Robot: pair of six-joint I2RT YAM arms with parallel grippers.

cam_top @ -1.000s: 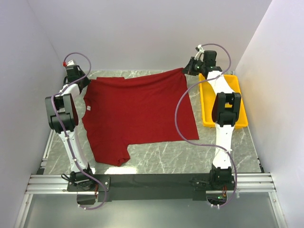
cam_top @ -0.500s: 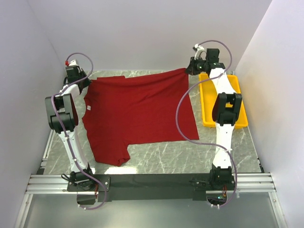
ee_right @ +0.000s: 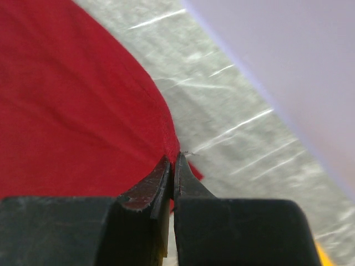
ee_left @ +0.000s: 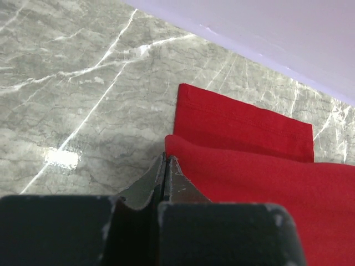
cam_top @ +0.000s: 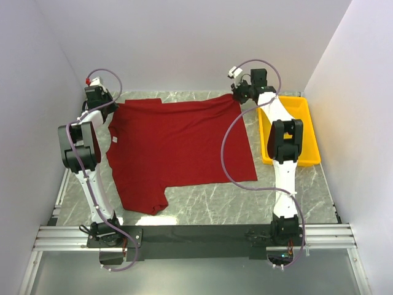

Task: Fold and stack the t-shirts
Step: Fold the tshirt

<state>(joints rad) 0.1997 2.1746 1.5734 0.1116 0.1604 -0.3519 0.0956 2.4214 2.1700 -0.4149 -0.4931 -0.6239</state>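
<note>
- Far left: your left gripper [cam_top: 105,108] sits at the far-left corner of the table [cam_top: 215,206], close to the side wall.
- In the left wrist view, the left gripper [ee_left: 165,162] has its jaws pressed together. The folded edge of the t-shirt [ee_left: 249,172] runs right into the tips, so it is clamped on cloth.
- Just past those tips, a flat sleeve [ee_left: 238,124] lies on the marble, tucked partly under the fold.
- Centre: the t-shirt [cam_top: 178,147] is spread open and mostly flat across the table, dark red with no print.
- The collar faces left, with the white neck tag [cam_top: 115,141] showing there. The second sleeve [cam_top: 142,200] points toward the near edge, and the hem runs down the right side.
- A few soft ridges cross the fabric along the far edge, between the two grippers.
- Right of centre: your right gripper [cam_top: 239,93] is at the shirt's far-right corner.
- In the right wrist view, the right gripper [ee_right: 173,162] has its jaws closed. The t-shirt [ee_right: 72,111] hem corner is nipped between the tips.
- Far right: the yellow tray [cam_top: 310,132] stands just beside the hem side. The right arm crosses over it, and cloth and tray do not touch.
</note>
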